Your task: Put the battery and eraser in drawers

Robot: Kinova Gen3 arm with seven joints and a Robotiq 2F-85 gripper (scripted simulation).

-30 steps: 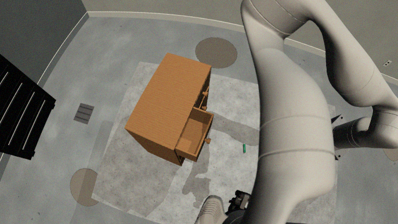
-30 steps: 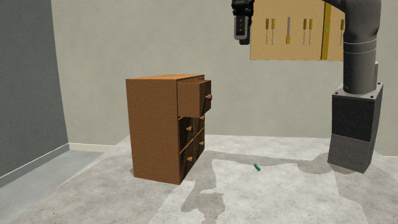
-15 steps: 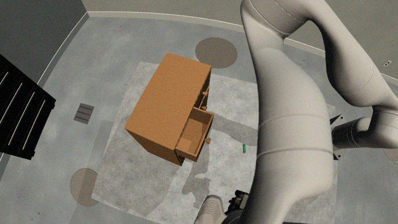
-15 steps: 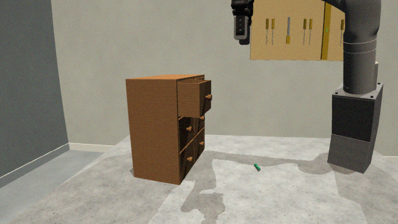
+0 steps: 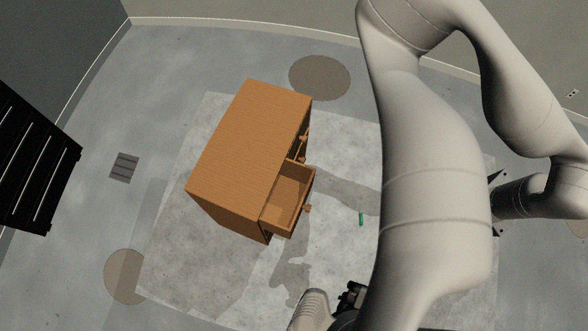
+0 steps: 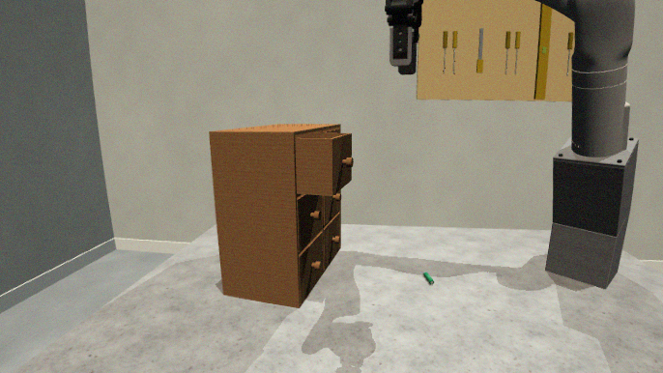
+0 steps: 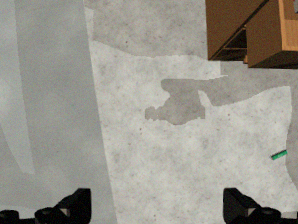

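The wooden chest (image 5: 253,141) (image 6: 256,213) stands upright. Its top-left drawer (image 5: 286,201) (image 6: 314,164) (image 7: 262,45) is pulled partly out and looks level. A small red and grey thing (image 7: 296,6) shows inside it, cut off by the wrist view's edge; it may be the eraser. The middle-row right drawer (image 6: 332,205) shows its knob and looks in. The top-right drawer is mostly hidden in the exterior view. I cannot see the nine-volt battery. My gripper (image 6: 405,69) (image 7: 156,203) is open and empty, pointing down, high above the table and out from the chest's front.
A green cylinder (image 5: 361,219) (image 6: 428,278) (image 7: 279,155) lies on the table (image 5: 334,244) (image 6: 459,319) (image 7: 150,155) in front of the chest. The arm (image 5: 433,193) hides much of the right side in the top view. The table's edge shows left in the wrist view.
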